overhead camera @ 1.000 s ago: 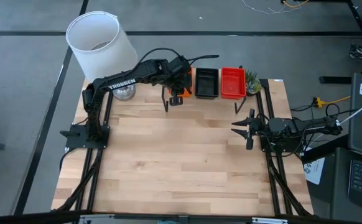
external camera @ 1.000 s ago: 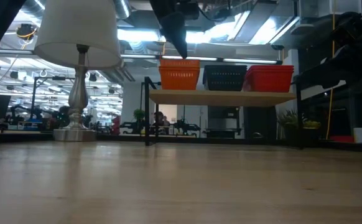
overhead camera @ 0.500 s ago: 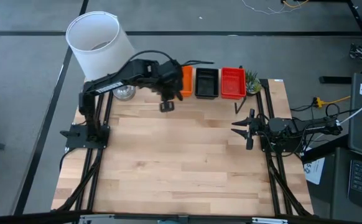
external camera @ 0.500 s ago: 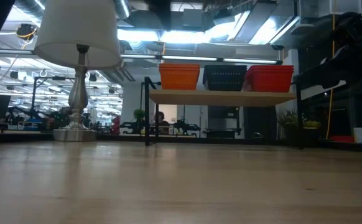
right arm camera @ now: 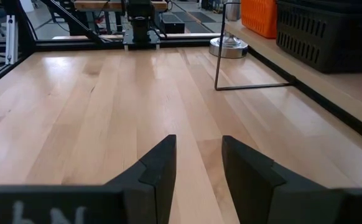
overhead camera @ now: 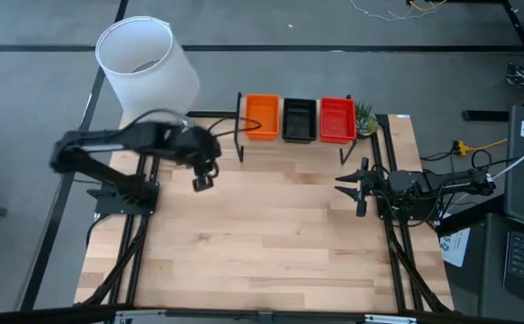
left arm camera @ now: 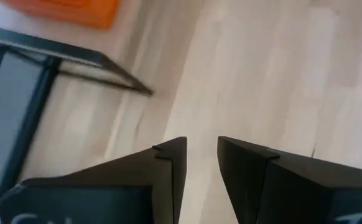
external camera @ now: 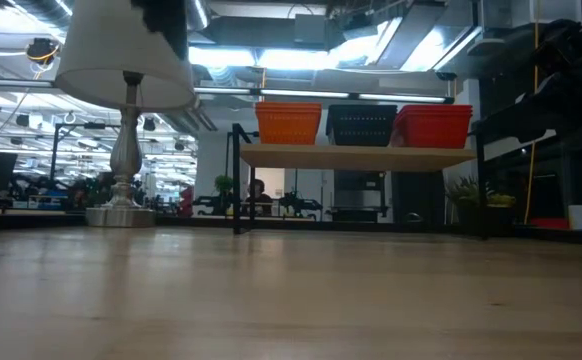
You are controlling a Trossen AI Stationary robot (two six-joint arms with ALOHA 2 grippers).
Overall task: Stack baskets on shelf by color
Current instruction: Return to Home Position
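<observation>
Table (overhead camera: 262,243): pale wood planks, smooth finish, grain run left to right.

Right gripper (overhead camera: 341,184): seen at the table's right side, mid-depth, pointed left and held low over the wood. Dark blunt fingers (right arm camera: 159,165) are parted by a narrow gap, and nothing is held between them.

Left gripper (overhead camera: 203,183): seen over the far-left part of the table, nearer than the shelf and left of it, well apart from the baskets. Its fingers (left arm camera: 168,171) are likewise set a little apart, with nothing gripped.

Shelf (external camera: 356,155): a light-wood plank carried on thin black metal legs, set along the table's far edge.

Baskets: all found on the shelf, sorted by colour into three piles side by side.
- Orange pile (external camera: 289,122) at left, black pile (external camera: 362,125) in the middle, red pile (external camera: 433,126) at right.
- Shallow rectangular plastic, walls perforated in a fine mesh and slightly tapered toward the base.
- The number in each pile cannot be told.

Lamp (external camera: 126,60): white drum shade on a turned metal stem and round base, stood at the far-left corner, left of the shelf.

A small green plant (overhead camera: 364,115) is noted just beside the red pile, on its right.
</observation>
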